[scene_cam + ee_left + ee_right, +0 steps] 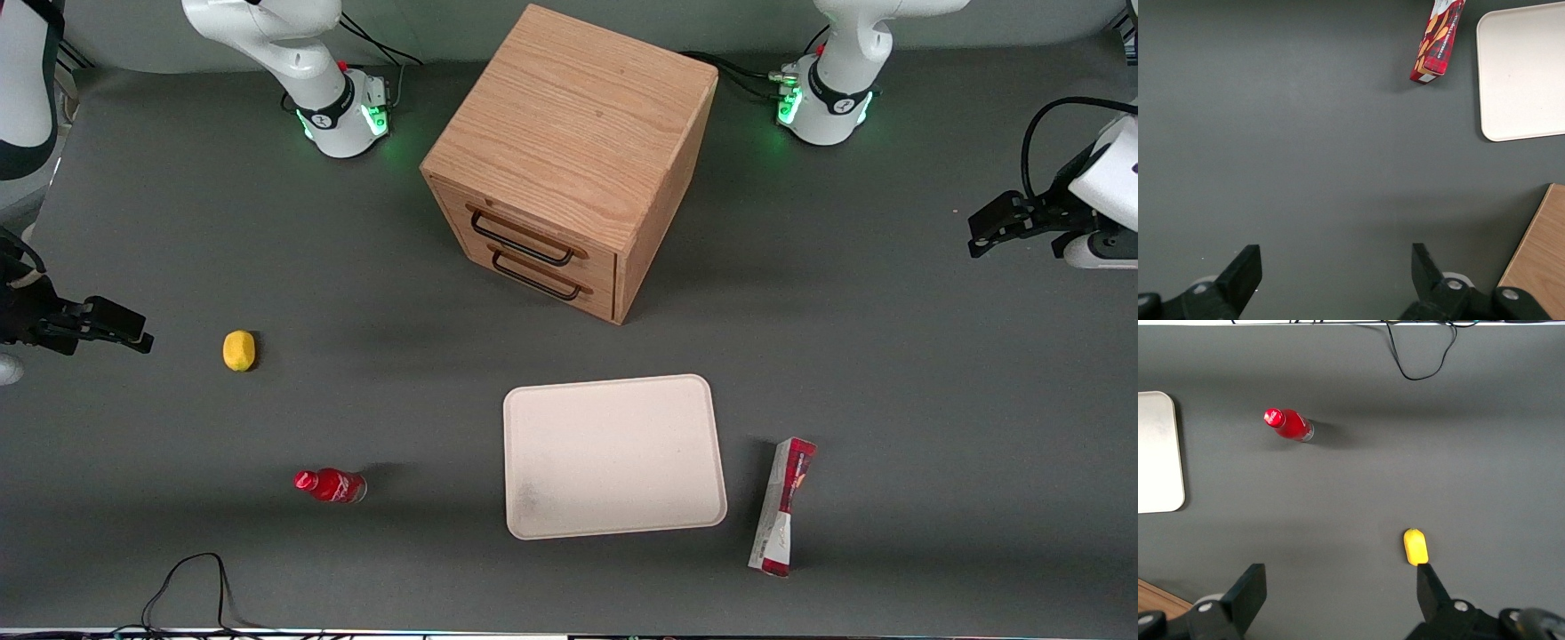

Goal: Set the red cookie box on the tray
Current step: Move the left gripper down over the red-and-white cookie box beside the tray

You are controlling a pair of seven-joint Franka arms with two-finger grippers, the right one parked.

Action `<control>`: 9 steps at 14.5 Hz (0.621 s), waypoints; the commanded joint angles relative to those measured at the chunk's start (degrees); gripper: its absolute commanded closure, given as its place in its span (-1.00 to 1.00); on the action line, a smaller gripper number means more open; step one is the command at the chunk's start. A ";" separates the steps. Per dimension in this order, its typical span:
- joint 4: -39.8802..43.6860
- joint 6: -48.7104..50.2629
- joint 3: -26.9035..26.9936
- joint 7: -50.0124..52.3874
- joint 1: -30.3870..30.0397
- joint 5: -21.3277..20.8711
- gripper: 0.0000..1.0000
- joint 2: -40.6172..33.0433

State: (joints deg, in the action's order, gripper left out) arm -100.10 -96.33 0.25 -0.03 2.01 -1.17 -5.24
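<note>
The red cookie box (781,506) is a long thin carton, red with white and grey print, lying on the grey table beside the tray, toward the working arm's end. It also shows in the left wrist view (1437,41). The beige tray (613,456) lies flat and bare in front of the drawer cabinet, nearer the front camera; it also shows in the left wrist view (1521,70). My left gripper (987,229) hovers open and empty at the working arm's end of the table, farther from the front camera than the box and well apart from it. Its fingers (1243,270) stand wide over bare table.
A wooden drawer cabinet (569,160) with two black handles stands mid-table, farther from the front camera than the tray. A small red bottle (331,485) and a yellow lemon (238,350) lie toward the parked arm's end. A black cable (191,578) loops at the near table edge.
</note>
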 commanded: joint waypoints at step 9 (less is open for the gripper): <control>9.62 1.75 -0.16 -5.22 2.39 -3.04 -1.00 9.60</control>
State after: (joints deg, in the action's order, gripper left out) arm -98.16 -96.88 -0.34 -2.02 3.36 -2.41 -2.10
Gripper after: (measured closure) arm 0.000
